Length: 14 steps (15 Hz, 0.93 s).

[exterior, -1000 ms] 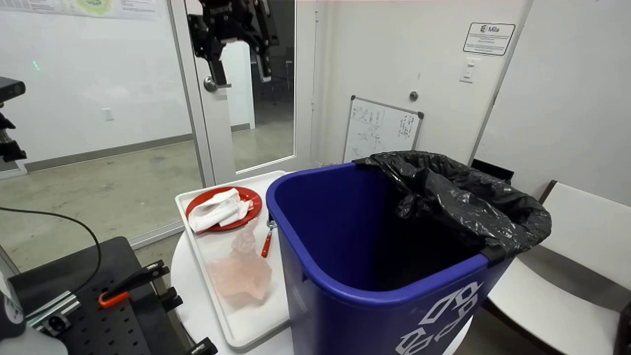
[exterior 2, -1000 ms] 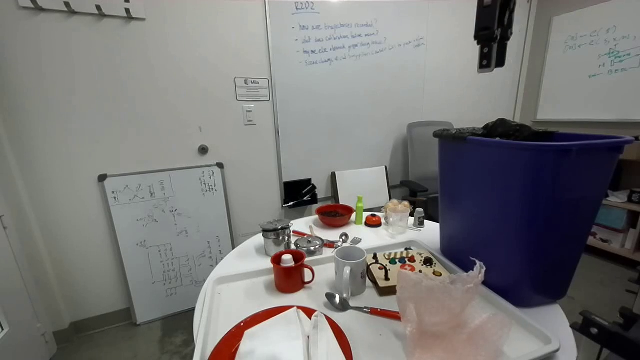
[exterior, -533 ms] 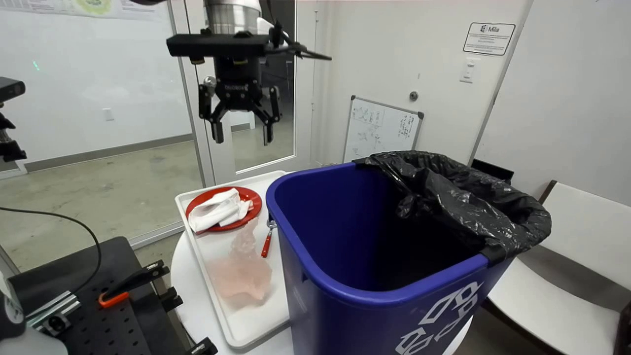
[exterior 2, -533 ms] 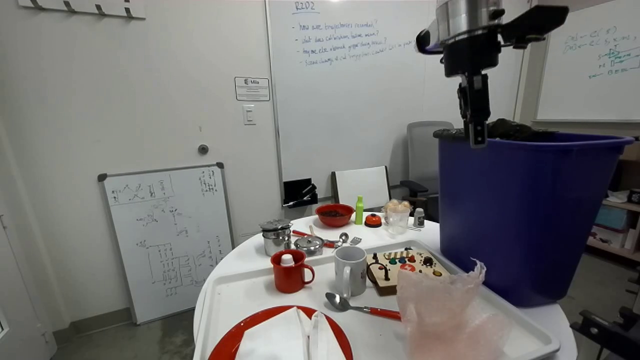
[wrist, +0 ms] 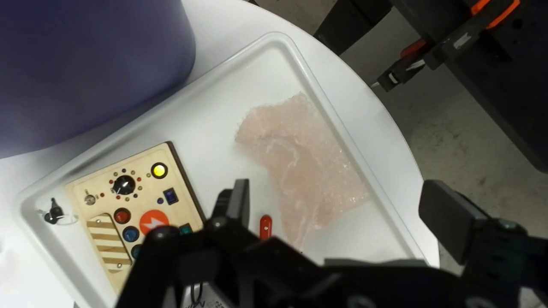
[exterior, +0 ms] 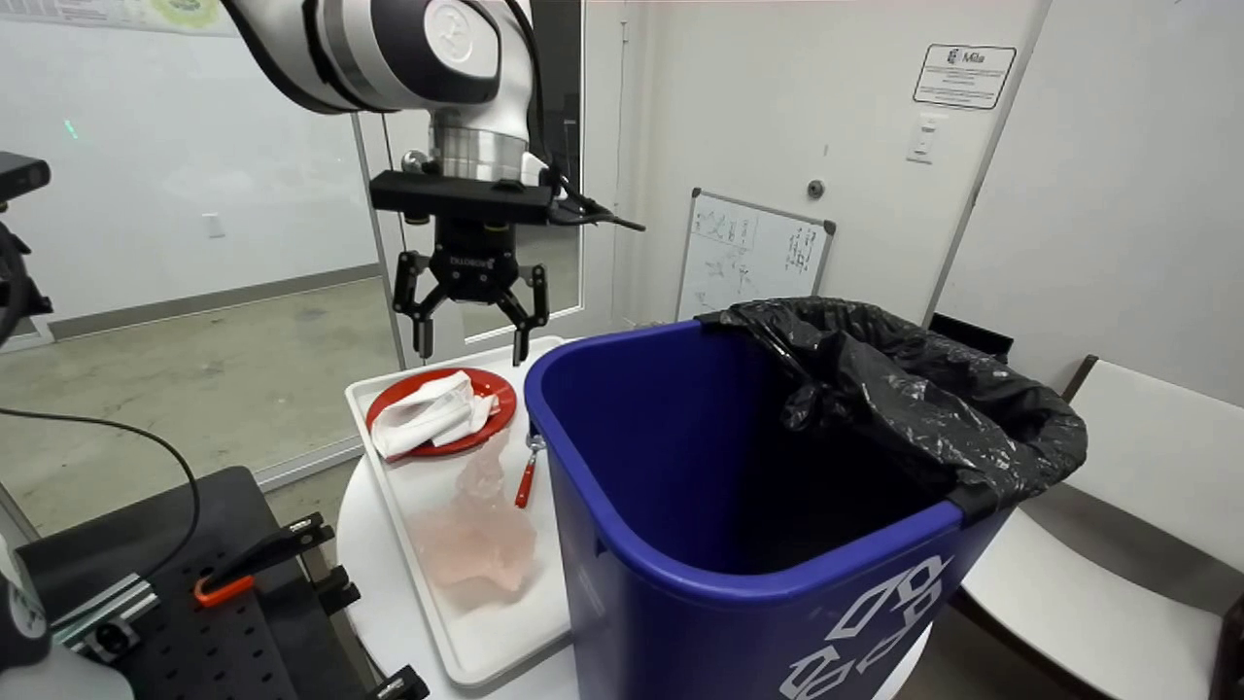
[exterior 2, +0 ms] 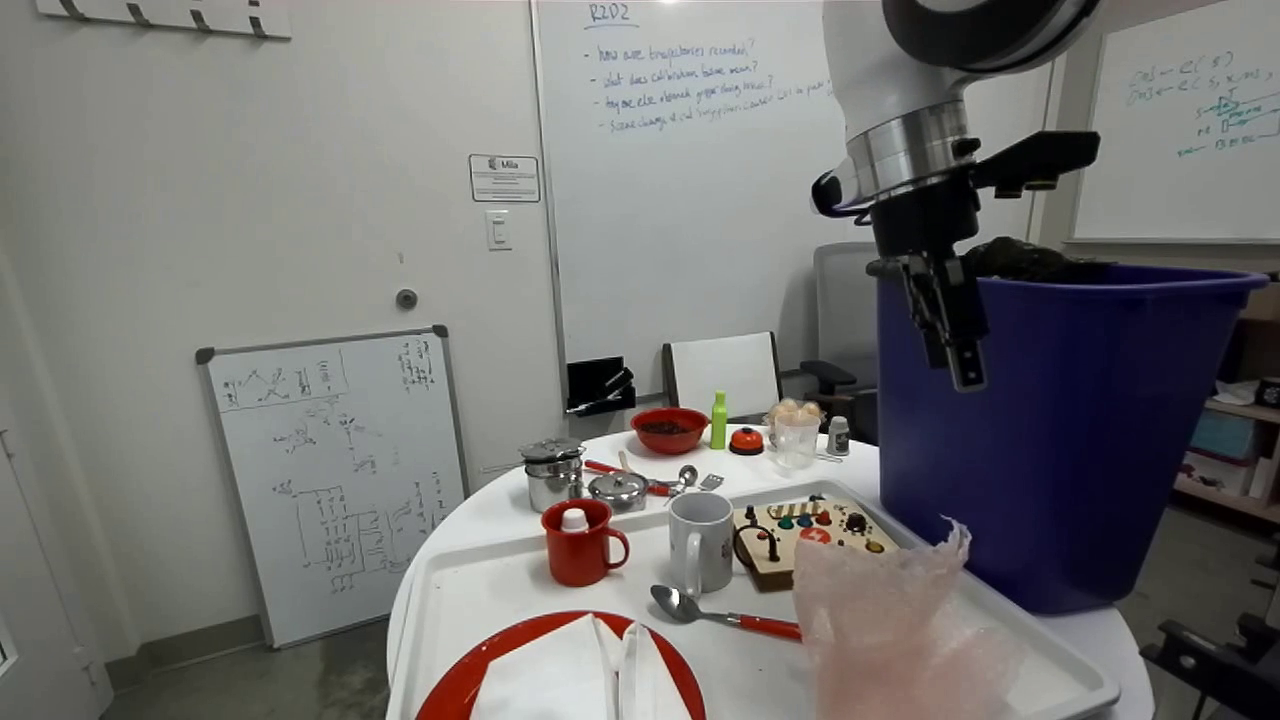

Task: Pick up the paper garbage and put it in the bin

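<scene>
- claw (exterior: 471, 352) spread wide, its two fingers (wrist: 445, 218) well apart; it hangs above the tray (exterior: 486, 632), near the bin (exterior 2: 1050, 430);
- pink wrap (wrist: 306, 171) lying crumpled on the tray, along one edge; it is below the claw and apart from the fingers;
- white napkin (exterior: 432, 418) crumpled on the red plate (exterior: 501, 394), which sits on the tray; I cannot tell whether napkin or wrap is the garbage meant;
- bin blue and upright on the table (exterior 2: 500, 518), just beside the tray; a black bag (exterior: 923, 394) covers part of its rim;
- spoon (exterior 2: 760, 625) on the tray, its red handle beside the wrap; red mug (exterior 2: 575, 555), grey mug (exterior 2: 712, 540) and knob board (wrist: 145, 196) on the tray too.
</scene>
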{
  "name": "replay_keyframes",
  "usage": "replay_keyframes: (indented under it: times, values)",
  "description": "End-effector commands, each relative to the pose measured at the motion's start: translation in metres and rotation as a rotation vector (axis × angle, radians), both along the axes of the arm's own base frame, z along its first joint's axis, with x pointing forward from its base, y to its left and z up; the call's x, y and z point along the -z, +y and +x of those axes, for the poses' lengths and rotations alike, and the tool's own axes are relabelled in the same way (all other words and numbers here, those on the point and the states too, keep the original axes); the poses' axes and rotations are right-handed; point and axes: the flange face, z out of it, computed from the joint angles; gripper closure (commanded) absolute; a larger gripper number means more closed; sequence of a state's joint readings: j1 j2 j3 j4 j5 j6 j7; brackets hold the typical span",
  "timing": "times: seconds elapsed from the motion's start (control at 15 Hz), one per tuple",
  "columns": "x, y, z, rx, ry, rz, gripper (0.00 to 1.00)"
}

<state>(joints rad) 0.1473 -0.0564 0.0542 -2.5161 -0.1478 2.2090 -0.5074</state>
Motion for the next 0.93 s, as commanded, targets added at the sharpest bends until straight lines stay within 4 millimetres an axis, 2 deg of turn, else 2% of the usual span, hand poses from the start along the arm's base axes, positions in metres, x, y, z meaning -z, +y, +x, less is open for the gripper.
replay_keyframes:
  times: [0.0,0.27,0.6,0.87]
  values:
    - [0.003,0.000,0.001,0.001,0.008,-0.002,0.00]
    - [0.009,0.006,0.007,-0.028,0.000,-0.002,0.00]
    - [0.053,0.033,0.024,-0.116,0.017,0.033,0.00]
    - [0.090,0.038,0.036,-0.131,0.031,0.063,0.00]
